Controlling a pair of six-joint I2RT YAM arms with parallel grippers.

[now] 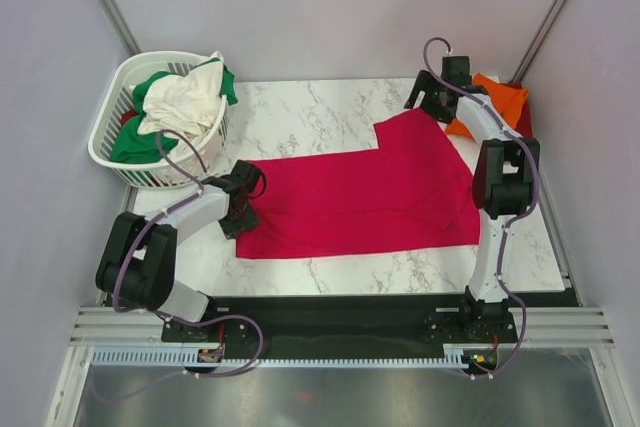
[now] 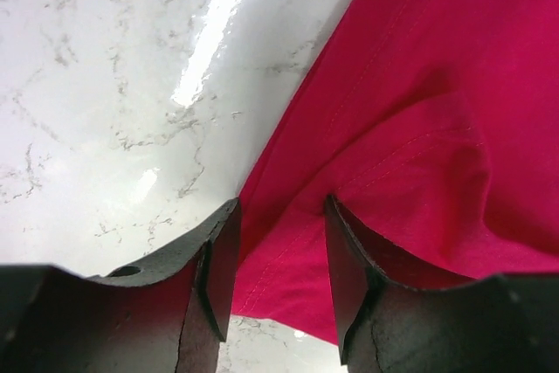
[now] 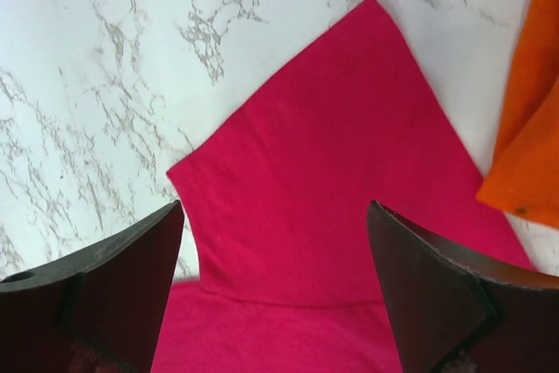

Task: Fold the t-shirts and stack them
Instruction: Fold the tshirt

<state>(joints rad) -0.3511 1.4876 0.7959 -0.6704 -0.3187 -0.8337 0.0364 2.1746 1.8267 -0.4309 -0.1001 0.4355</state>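
Starting far L: up and left of L gripper (image 1: 243, 209), white slatted basket (image 1: 108, 139), holding cream-white tee (image 1: 185, 97) bunched on top and green tee (image 1: 135, 147) under and around it. Down at L gripper now, wrist cam (image 2: 281, 216): jaws partway apart, not clamped, straddling the L edge of crimson-pink tee (image 2: 419, 111). Cloth between the fingers, puckered against the R finger (image 2: 349, 268). Bare marble table (image 2: 105, 85) just left of that gripper. Moving right: crimson-pink tee (image 1: 370, 192) spread flat mid-table, between both grippers, one sleeve reaching up toward R gripper (image 1: 432, 97). R gripper on wrist cam (image 3: 275, 204): jaws spread wide, holding nothing, above that sleeve (image 3: 323, 207); can't tell if touching. Just right of R gripper, orange tee (image 1: 500, 97) (image 3: 528, 128) crumpled, near the sleeve, w/ dark red tee (image 1: 524, 122) peeking out beyond it at the table's far R corner.
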